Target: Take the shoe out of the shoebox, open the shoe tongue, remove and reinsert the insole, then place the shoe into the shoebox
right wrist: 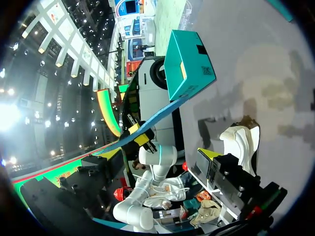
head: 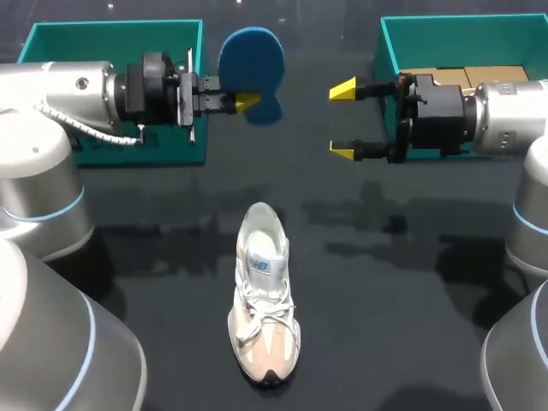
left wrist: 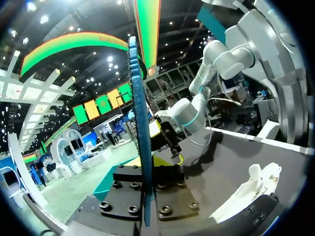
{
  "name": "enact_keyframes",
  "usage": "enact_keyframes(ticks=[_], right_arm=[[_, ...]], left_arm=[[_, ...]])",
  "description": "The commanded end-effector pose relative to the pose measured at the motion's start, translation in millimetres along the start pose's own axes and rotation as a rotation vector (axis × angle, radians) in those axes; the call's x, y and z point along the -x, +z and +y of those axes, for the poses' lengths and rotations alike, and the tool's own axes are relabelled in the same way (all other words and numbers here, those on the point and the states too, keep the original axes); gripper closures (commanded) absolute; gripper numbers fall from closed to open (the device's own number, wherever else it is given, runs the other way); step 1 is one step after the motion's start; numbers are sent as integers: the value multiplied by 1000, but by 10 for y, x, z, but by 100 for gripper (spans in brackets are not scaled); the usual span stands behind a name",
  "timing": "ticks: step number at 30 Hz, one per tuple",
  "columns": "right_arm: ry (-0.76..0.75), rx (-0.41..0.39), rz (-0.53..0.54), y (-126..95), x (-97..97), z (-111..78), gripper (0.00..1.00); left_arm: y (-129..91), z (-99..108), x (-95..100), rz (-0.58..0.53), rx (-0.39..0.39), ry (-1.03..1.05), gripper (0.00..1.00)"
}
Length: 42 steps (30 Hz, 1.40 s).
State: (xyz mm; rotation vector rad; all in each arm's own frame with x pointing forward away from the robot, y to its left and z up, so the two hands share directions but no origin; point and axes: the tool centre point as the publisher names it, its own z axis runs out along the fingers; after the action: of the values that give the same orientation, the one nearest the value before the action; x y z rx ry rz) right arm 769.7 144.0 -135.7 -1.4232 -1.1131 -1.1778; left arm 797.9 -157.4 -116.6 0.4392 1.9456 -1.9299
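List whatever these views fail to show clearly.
- Left box floor: head view, the left arm covers most of it.
- Right box contents: head view, cut off by the right arm and the picture's edge.
- Insole faces: left wrist view, seen edge-on only.
- Shoe interior: head view, too small to make out.

Dark glossy tabletop (head: 385,325), soft shadows across it

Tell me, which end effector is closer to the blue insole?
Left. The left end effector is shut on the blue insole, gripping its edge. The right end effector is open, off to the insole's side with a gap between.
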Motion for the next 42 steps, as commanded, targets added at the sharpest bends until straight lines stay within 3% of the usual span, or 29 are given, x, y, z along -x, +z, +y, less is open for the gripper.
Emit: enact_keyframes(ticks=[1, 3, 11, 15, 19, 31, 42], right_arm=[[1, 2, -2, 17, -1, -2, 0], [1, 2, -2, 17, -1, -2, 0], [1, 2, -2, 17, -1, -2, 0], [1, 2, -2, 17, -1, -2, 0], [1, 2, -2, 17, -1, -2, 0], [1, 2, -2, 17, -1, -2, 0], [-68, -56, -64, 167, -34, -55, 0]], left_arm=[[11, 47, -59, 13, -103, 241, 100], [-6, 117, -16, 73, -150, 211, 100], [-6, 117, -16, 73, -150, 211, 100], [17, 150, -68, 64, -57, 422, 100], [17, 173, -86, 41, -25, 579, 100], [34, 231, -114, -59, -26, 889, 100], [169, 284, -4, -37, -4, 1000, 100]])
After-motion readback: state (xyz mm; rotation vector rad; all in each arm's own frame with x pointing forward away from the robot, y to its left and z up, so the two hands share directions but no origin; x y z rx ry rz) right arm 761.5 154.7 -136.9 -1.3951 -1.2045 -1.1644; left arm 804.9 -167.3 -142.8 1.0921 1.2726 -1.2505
